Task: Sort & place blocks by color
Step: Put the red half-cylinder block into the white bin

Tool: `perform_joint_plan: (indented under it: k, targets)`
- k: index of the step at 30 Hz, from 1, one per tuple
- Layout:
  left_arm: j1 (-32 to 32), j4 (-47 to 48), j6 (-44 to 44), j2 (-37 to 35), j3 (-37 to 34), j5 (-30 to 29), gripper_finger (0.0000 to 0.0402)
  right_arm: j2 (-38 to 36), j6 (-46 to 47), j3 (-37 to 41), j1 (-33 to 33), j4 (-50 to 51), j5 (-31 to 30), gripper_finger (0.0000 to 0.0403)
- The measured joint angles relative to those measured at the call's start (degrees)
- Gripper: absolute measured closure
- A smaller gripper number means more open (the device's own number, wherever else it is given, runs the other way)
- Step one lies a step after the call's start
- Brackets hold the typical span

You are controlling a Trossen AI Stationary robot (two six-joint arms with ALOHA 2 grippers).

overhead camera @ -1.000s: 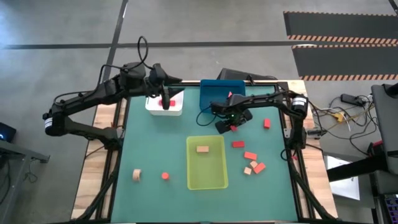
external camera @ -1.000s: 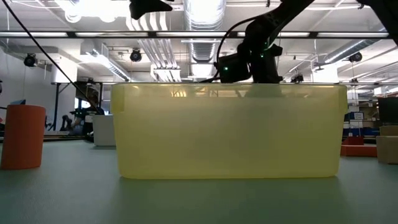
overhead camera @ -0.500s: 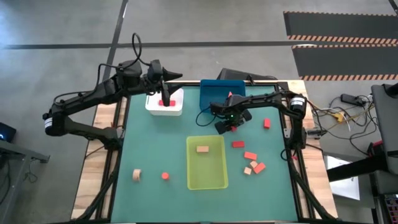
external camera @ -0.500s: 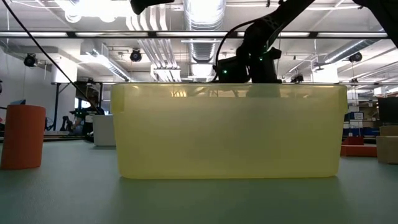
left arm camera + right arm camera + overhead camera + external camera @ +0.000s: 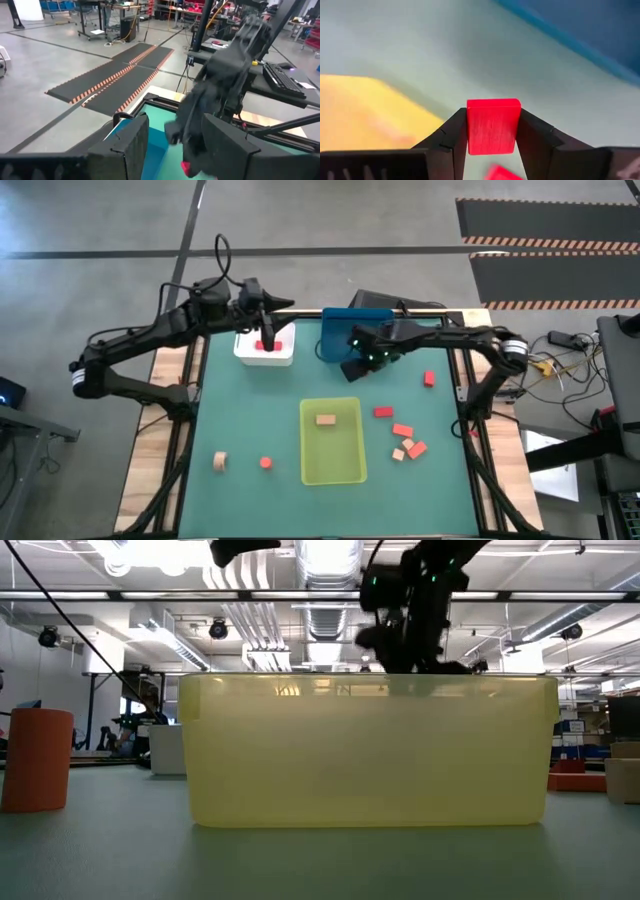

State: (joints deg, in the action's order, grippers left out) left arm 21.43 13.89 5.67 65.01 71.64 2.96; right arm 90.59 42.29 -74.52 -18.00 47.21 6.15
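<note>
Table (image 5: 250, 410) carries the yellow-green bin (image 5: 331, 468), blue bin (image 5: 340, 328) and white bin (image 5: 248, 355); loose blocks (image 5: 403, 430) sit right of the yellow-green bin, two more lie to its left. My right gripper (image 5: 492, 145) is clamped on a red block (image 5: 493, 125) by its two flat side faces, hovering just beside the blue bin. It looks rigid, light and smooth, so I judge a centred flat-face pinch safest against slip; left gripper (image 5: 172, 150) hangs part-open and empty over the white bin.

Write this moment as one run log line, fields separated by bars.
right pincer: shut on red block | near blue bin | left pincer: over white bin
</note>
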Motion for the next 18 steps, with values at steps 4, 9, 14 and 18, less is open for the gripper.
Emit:
perform_joint_plan:
  k: [4, 9, 14, 18]
  targets:
    - [-0.06, 0.02, -0.67, 0.87, 0.0, 0.02, 0.0233, -5.02, -2.98, -0.02, 0.04, -13.36, 6.3, 0.0277]
    - [-0.25, -0.06, -2.99, 1.97, 0.0, 2.9, 0.0233, -7.67, -2.44, -0.02, -0.3, -30.38, 13.88, 0.0277]
    - [-0.89, 0.04, -4.56, 2.1, -0.02, 6.52, 0.0233, -7.53, -1.03, -0.02, -0.53, -41.63, 20.09, 0.0277]
    - [-2.14, 0.19, -8.28, 2.03, -0.02, 6.67, 0.023, -6.15, 0.29, -0.02, -0.53, -48.39, 26.18, 0.0277]
